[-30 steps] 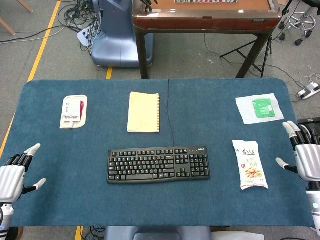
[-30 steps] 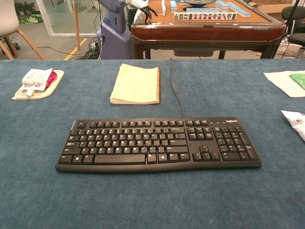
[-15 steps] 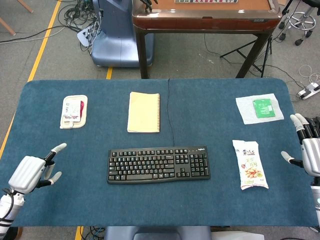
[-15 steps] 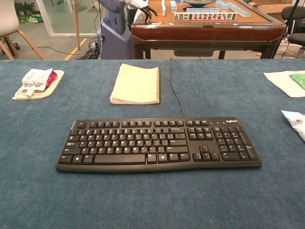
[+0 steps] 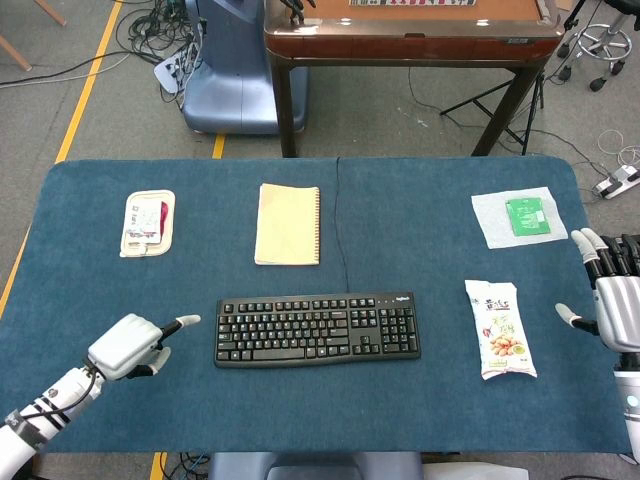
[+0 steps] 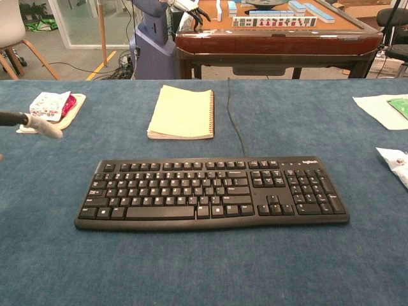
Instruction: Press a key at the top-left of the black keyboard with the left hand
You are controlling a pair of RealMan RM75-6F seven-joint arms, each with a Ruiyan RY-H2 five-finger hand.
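Observation:
The black keyboard (image 5: 317, 328) lies at the middle of the blue table, its cable running to the far edge. My left hand (image 5: 130, 347) hovers just left of the keyboard's left end, most fingers curled in and one finger (image 5: 186, 321) stretched toward the keys, holding nothing. That fingertip (image 6: 42, 126) shows at the chest view's left edge, above and left of the keyboard (image 6: 210, 191), well apart from the top-left key (image 6: 108, 167). My right hand (image 5: 610, 300) hovers at the table's right edge, fingers spread and empty.
A yellow notebook (image 5: 288, 223) lies behind the keyboard. A small tray with a pouch (image 5: 148, 222) sits at the far left. A snack bag (image 5: 500, 328) lies right of the keyboard, with a white napkin holding a green packet (image 5: 520, 216) behind it.
My left hand has swung in from the table's left edge toward the keyboard, curling its fingers and stretching one out. The right hand has barely shifted.

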